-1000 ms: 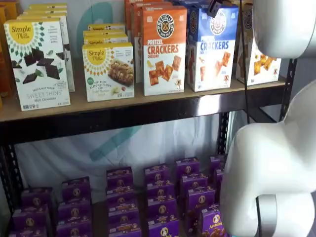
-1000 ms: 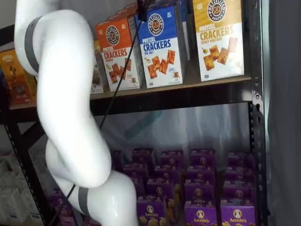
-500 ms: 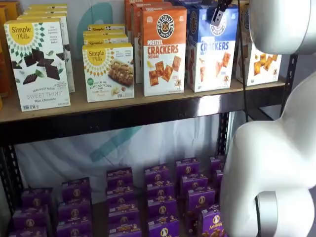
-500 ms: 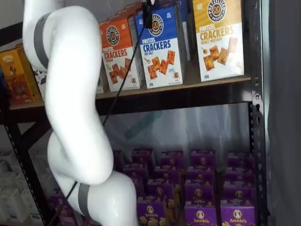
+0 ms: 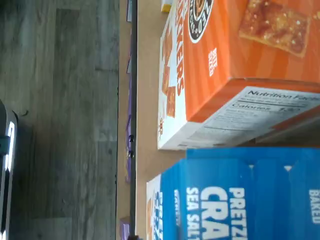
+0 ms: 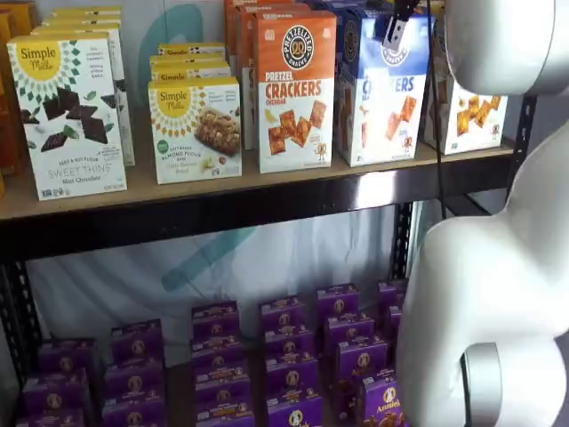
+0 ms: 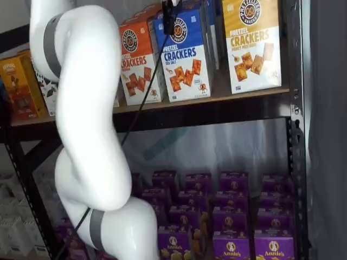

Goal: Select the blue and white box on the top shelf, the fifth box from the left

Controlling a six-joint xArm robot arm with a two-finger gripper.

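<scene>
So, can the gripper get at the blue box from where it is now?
Probably yes. The gripper hangs in front of the blue box, near its top, with nothing between them. The orange box stands close beside it, so a finger has little room on that side.

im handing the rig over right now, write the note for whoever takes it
Gripper: black fingers hang in front of the upper face of the blue and white box in both shelf views; seen side-on, so open or shut cannot be told. Nothing visibly gripped.
Box: upright at the front of the top shelf, between the orange Pretzel Crackers box and the yellow-and-white cracker box.
Done: gripper brought to the right box.
Left: close on it and draw it off the shelf without dragging the orange box beside it.
</scene>
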